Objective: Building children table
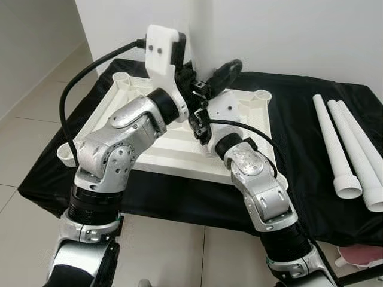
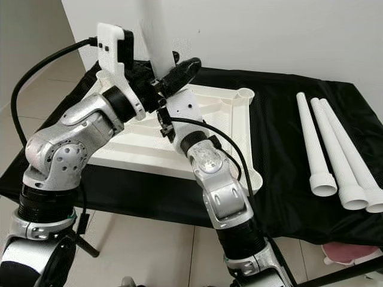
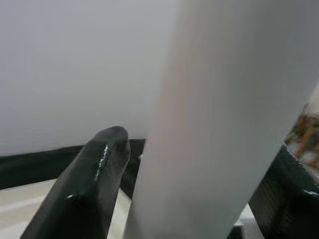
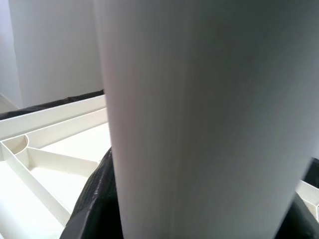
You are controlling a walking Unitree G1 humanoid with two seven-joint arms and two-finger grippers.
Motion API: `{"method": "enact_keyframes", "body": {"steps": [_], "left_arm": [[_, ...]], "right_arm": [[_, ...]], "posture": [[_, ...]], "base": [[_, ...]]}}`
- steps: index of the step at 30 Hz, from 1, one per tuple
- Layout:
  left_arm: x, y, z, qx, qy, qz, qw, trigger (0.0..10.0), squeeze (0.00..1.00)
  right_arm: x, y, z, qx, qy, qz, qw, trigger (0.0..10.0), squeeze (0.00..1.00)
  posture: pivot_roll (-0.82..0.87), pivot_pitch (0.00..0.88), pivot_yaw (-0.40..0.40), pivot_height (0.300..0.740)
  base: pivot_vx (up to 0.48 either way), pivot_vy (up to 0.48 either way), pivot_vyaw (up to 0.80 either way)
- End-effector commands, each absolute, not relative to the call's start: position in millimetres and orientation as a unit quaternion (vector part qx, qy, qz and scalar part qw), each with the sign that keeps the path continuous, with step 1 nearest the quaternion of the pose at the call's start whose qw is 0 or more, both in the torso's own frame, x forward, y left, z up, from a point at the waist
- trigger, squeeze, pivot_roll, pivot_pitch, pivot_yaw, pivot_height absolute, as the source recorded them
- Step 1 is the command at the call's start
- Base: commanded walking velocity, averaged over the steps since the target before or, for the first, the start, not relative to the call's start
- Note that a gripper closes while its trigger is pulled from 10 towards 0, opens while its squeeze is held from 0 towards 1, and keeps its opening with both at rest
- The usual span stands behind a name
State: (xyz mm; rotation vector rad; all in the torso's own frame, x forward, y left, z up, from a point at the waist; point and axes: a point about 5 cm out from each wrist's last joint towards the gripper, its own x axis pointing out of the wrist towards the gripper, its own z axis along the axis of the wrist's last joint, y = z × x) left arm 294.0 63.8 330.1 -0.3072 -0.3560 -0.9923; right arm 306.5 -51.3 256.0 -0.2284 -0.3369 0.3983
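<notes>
The white plastic table top (image 1: 179, 143) lies upside down on a black cloth (image 1: 299, 101) that covers the tabletop; its ribbed underside faces up, with a round leg socket at each visible corner, for example the far-right socket (image 1: 261, 95) and the far-left socket (image 1: 121, 78). One white table leg (image 2: 157, 36) stands upright over the middle of the far edge of the inverted table top, rising out of the top of the head views in front of the white wall (image 2: 269, 30). Both end effectors are at this leg. The left end effector (image 3: 199, 164) is open around the leg: in the left wrist view one black finger (image 3: 89, 184) stands a little apart from one side of the white tube and the other finger (image 3: 286, 191) is at the opposite side. The right end effector (image 1: 230, 70) reaches up from below and is closed around the same leg; in the right wrist view the tube passes close before the camera with a black finger (image 4: 97, 199) touching it at each side, and the ribbed underside of the table top (image 4: 45, 164) shows behind it. Three further white legs (image 1: 350, 149) lie side by side on the black cloth to the robot's right, well apart from the table top, with their flared open ends toward the robot. Pale floor tiles (image 1: 30, 95) show to the left of the cloth.
</notes>
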Motion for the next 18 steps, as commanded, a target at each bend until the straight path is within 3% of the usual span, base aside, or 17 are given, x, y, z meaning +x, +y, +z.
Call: {"method": "enact_keyframes", "body": {"steps": [1, 6, 9, 10, 11, 15, 18], "left_arm": [[291, 69, 339, -0.199, -0.172, -0.499, 0.826, 10.0, 0.00], [290, 86, 349, -0.253, -0.191, -0.509, 0.801, 10.0, 0.00], [295, 101, 350, -0.261, -0.206, -0.480, 0.812, 10.0, 0.00], [297, 107, 351, -0.270, -0.211, -0.465, 0.816, 10.0, 0.00], [299, 114, 351, -0.277, -0.216, -0.449, 0.821, 10.0, 0.00], [303, 129, 344, -0.260, -0.214, -0.405, 0.850, 10.0, 0.00], [300, 130, 340, -0.244, -0.206, -0.411, 0.854, 10.0, 0.00]], "right_arm": [[304, -55, 259, -0.108, -0.176, 0.187, 0.961, 0.0, 0.00], [306, -61, 257, -0.111, -0.172, 0.171, 0.964, 0.0, 0.00], [307, -72, 258, -0.111, -0.171, 0.152, 0.967, 0.0, 0.00], [308, -78, 259, -0.108, -0.170, 0.142, 0.969, 1.4, 0.00], [307, -86, 262, -0.101, -0.172, 0.130, 0.971, 10.0, 0.00], [304, -116, 269, -0.079, -0.176, 0.078, 0.978, 10.0, 0.00], [303, -128, 267, -0.078, -0.168, 0.055, 0.981, 10.0, 0.00]], "posture": [[-0.04, 0.065, 0.026, 0.740], [-0.04, 0.066, 0.028, 0.740], [-0.04, 0.068, 0.027, 0.740], [-0.04, 0.068, 0.027, 0.740], [-0.04, 0.069, 0.026, 0.740], [-0.04, 0.076, 0.027, 0.740], [-0.05, 0.082, 0.032, 0.740]], "base": [[0.000, 0.000, 0.00], [0.000, 0.000, 0.00], [0.000, 0.000, 0.00], [0.000, 0.000, 0.00], [0.000, 0.000, 0.00], [0.000, 0.000, 0.00], [0.000, 0.000, 0.00]]}}
